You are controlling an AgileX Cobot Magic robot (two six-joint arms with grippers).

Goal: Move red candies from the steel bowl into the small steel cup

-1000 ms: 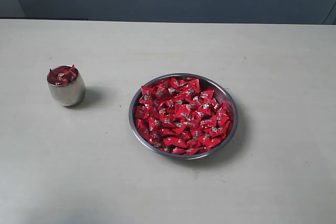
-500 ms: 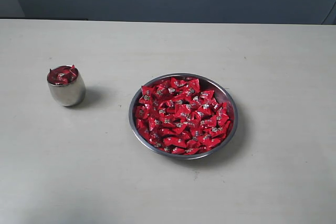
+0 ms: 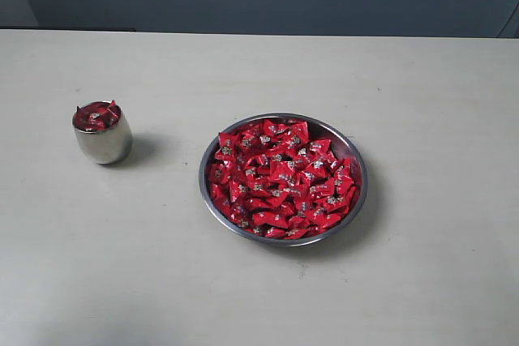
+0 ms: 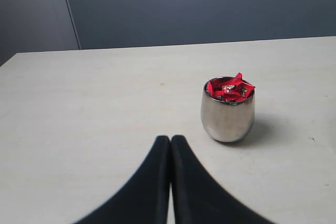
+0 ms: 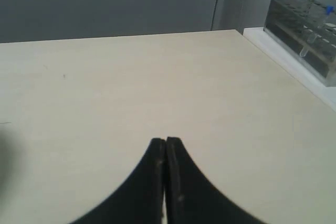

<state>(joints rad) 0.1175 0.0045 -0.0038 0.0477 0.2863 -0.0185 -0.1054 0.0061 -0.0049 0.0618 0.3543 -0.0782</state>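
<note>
My left gripper (image 4: 170, 137) is pressed shut on nothing and hangs near the small steel cup (image 4: 228, 114), which is heaped to the brim. My right gripper (image 5: 166, 140) is likewise clenched and empty over bare table (image 5: 105, 87), with the cup out of its sight. Well apart from the cup sits the steel bowl (image 3: 345, 145), piled with red candies (image 3: 280, 180). They look light, glossy and probably slippery. I would pinch one top candy across its body.

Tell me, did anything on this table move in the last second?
Nothing visibly changed. The small steel cup, heaped with red candies, and the steel bowl full of candies sit where they were on the table. No arm shows in the exterior view.
</note>
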